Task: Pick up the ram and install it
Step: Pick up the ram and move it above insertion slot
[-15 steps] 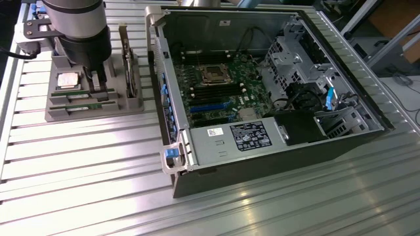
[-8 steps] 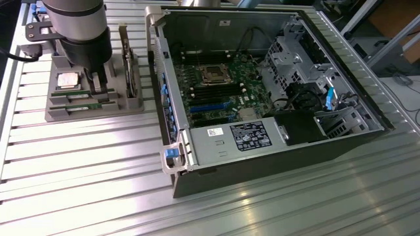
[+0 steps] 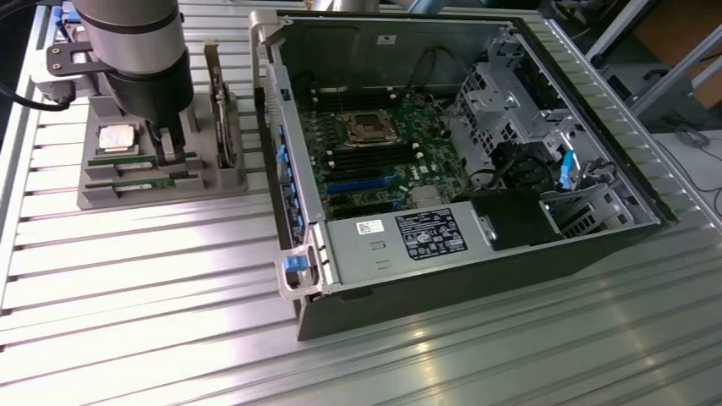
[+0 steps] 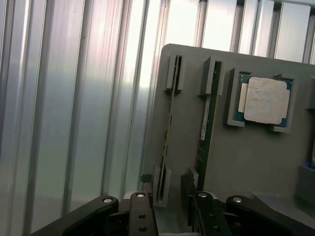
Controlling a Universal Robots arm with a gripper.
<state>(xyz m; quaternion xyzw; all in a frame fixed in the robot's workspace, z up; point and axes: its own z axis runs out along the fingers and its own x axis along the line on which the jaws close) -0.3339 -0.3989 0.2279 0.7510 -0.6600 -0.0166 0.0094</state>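
Here, thin green ram point(image 4: 206, 118); matte grey tray point(image 4: 246, 157)

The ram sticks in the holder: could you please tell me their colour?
The ram sticks are green, clearest in the exterior view.

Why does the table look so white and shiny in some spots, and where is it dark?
Exterior view: light bounces off the ribbed metal table in pale streaks; the computer case is shadowy inside. Wrist view: the table's slats glare white, the grey holder sits in shade.
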